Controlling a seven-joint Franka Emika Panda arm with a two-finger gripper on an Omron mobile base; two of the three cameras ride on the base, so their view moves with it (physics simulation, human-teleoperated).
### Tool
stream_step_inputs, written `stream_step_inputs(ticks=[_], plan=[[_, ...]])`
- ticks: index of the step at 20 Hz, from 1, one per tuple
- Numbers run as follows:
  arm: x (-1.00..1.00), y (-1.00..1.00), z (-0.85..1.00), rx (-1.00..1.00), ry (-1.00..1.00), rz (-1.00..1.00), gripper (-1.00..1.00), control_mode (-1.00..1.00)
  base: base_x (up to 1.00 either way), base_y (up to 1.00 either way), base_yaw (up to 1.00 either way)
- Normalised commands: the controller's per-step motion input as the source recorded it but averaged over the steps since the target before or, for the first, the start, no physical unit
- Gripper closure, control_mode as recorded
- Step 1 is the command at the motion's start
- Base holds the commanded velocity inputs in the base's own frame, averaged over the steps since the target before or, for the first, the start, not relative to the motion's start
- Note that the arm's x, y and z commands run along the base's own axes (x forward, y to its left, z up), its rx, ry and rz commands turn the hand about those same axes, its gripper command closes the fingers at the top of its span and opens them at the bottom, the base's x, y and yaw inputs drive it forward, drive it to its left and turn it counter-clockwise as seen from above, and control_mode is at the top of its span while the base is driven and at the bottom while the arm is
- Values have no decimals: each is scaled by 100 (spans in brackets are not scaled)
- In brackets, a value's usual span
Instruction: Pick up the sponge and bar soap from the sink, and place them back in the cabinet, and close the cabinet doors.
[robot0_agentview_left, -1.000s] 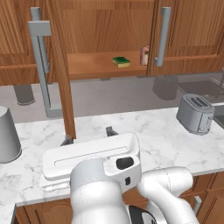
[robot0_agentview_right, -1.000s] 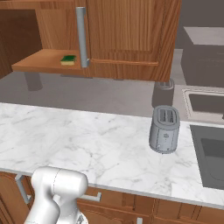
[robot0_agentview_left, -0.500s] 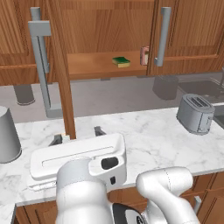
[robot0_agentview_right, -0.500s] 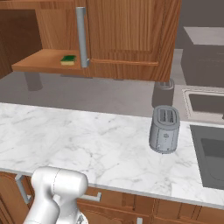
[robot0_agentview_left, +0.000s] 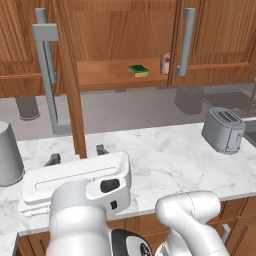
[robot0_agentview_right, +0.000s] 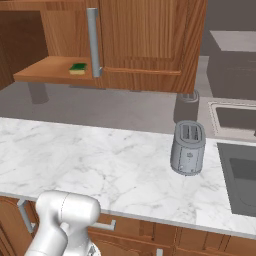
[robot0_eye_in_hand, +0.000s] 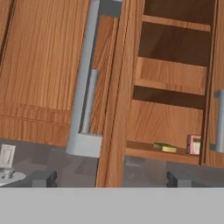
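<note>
Counter (robot0_agentview_left: 165, 160) of white marble runs across the left base view, with a grey canister (robot0_agentview_left: 9, 155) at its far left edge. Next along, the left cabinet door (robot0_agentview_left: 67, 85) stands swung out edge-on toward the robot, its long grey bar handle (robot0_agentview_left: 47, 75) beside it. Just in front of that door's lower edge the gripper (robot0_agentview_left: 75, 155) hovers low over the counter, its two dark fingers (robot0_agentview_left: 101, 149) spread wide with nothing between them. Further right, on the wooden shelf of the cabinet (robot0_agentview_left: 107, 75), the sponge (robot0_agentview_left: 138, 70) lies flat, and the bar soap (robot0_agentview_left: 164, 63) stands on edge near it, just beside the inner edge of the right cabinet door (robot0_agentview_left: 215, 40). That door looks nearly closed. A grey toaster (robot0_agentview_left: 223, 130) sits on the counter toward the right, and the sink (robot0_agentview_right: 240, 175) lies beyond it at the right edge of the right base view.
</note>
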Motion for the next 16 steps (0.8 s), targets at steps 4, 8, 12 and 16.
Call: stream_step_inputs(ticks=[4, 8, 12, 16], plan=[[29, 12, -11, 0, 0, 0, -100, -100, 0, 0, 0], [19, 9, -4, 0, 0, 0, -100, -100, 0, 0, 0], [5, 14, -5, 0, 0, 0, -100, -100, 0, 0, 0], [6, 14, -2, 0, 0, 0, -100, -100, 0, 0, 0]])
